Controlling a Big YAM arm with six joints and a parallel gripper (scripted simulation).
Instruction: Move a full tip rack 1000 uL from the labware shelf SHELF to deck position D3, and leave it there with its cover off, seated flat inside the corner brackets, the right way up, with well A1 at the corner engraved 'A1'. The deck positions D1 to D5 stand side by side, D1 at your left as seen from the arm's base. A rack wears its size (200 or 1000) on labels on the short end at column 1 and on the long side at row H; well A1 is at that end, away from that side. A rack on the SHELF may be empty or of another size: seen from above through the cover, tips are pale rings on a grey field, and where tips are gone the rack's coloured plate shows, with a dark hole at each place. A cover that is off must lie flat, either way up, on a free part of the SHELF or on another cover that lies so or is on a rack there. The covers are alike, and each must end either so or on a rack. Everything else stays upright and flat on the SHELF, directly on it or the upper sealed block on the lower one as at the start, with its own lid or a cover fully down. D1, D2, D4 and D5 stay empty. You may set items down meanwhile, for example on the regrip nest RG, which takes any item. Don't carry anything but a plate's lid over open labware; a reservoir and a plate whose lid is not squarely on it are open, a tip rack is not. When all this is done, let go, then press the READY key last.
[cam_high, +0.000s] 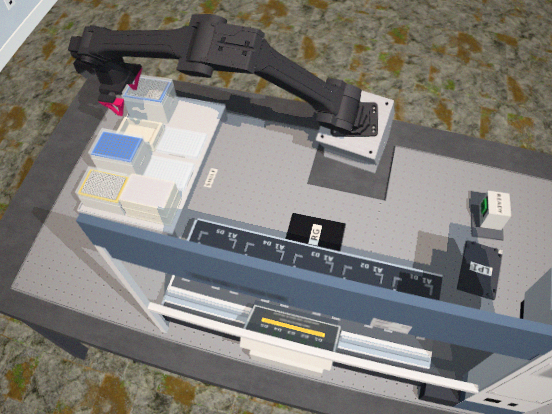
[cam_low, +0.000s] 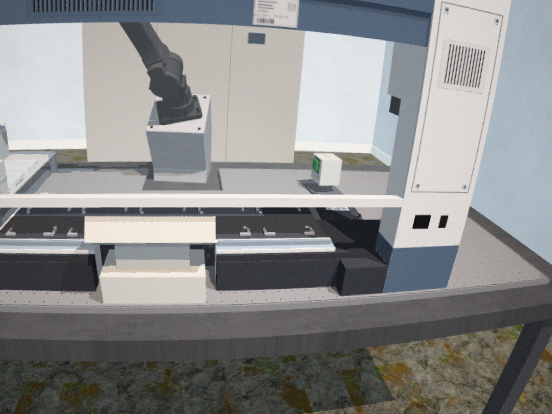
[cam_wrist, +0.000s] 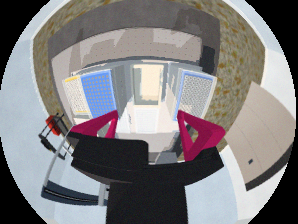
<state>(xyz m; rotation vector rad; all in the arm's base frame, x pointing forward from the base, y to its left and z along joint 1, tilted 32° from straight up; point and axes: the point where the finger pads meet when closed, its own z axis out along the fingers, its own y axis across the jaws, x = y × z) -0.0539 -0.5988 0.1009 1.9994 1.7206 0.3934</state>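
- Reaching across the table's far left corner, the arm (cam_high: 280, 60) hangs its gripper (cam_high: 123, 90) beside the outer short end of the blue-rimmed rack (cam_high: 146, 92); the two pink fingers (cam_high: 134, 78) stand fully spread and pinch nothing.
- Three covered tip racks stand along the outer edge of the SHELF (cam_high: 200, 107): that blue-rimmed rack with a grey speckled top at the far end, a second blue rack (cam_high: 116, 147) showing plain blue plate in the middle, and a yellow-rimmed rack (cam_high: 103, 185) with a grey speckled top nearest the gantry.
- Labels giving rack size cannot be read from these views.
- Four pale items fill the shelf's inner side, and one cream open one (cam_high: 141, 129) sits between the two blue racks.
- Five deck positions run along one dark strip (cam_high: 280, 252), D3 (cam_high: 316, 255) at its middle with nothing on it.
- One RG nest (cam_high: 316, 231), one READY key (cam_high: 492, 209), one pedestal (cam_low: 180, 145).
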